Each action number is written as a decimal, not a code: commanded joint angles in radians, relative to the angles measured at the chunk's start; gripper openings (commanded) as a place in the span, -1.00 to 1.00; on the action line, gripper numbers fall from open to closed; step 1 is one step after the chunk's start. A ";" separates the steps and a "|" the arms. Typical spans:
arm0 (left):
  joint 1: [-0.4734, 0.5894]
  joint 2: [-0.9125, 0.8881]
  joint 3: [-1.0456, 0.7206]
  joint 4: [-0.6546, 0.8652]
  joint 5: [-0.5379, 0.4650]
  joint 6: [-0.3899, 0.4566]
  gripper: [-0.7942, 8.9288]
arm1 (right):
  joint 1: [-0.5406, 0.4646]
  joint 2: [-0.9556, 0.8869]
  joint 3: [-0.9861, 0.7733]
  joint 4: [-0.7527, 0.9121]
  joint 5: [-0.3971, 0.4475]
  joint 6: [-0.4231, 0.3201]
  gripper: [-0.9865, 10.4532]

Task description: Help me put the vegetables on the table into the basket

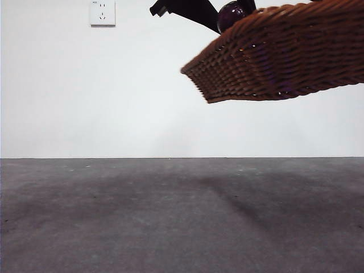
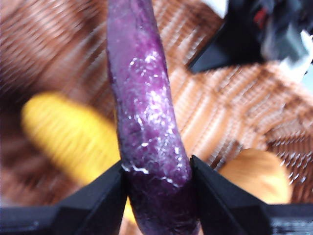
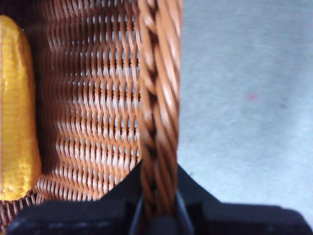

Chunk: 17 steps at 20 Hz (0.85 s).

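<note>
We log: glossy purple eggplant (image 2: 149, 127) clamped in left gripper (image 2: 156, 188), above the basket (image 1: 273, 57). Beneath it, corn (image 2: 68, 134) and potato (image 2: 259, 174) inside. Right gripper (image 3: 157, 196) pinches the woven rim, basket lifted clear of the table (image 1: 170, 216).

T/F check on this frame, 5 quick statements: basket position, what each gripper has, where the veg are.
1. The woven reddish-brown wicker basket rests flat on the dark grey table. False: it hangs tilted in the air above it.
2. The left gripper is shut on the dark purple eggplant. True.
3. The right gripper clamps the basket's braided rim. True.
4. The bumpy yellow corn cob lies on the table beside the basket. False: it lies inside the basket.
5. The rounded brown potato is held by the right gripper. False: it sits in the basket, held by neither gripper.
</note>
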 commanded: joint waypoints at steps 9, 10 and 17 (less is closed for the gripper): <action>0.003 0.006 -0.005 -0.019 0.014 -0.062 0.20 | 0.080 -0.007 -0.006 0.028 0.031 0.060 -0.86; 0.009 0.002 -0.005 -0.023 0.016 -0.050 0.20 | 0.079 -0.007 -0.006 0.029 0.058 0.060 -0.86; 0.025 -0.146 -0.005 -0.232 -0.008 0.125 0.12 | 0.042 0.021 -0.007 0.097 0.112 0.060 -0.86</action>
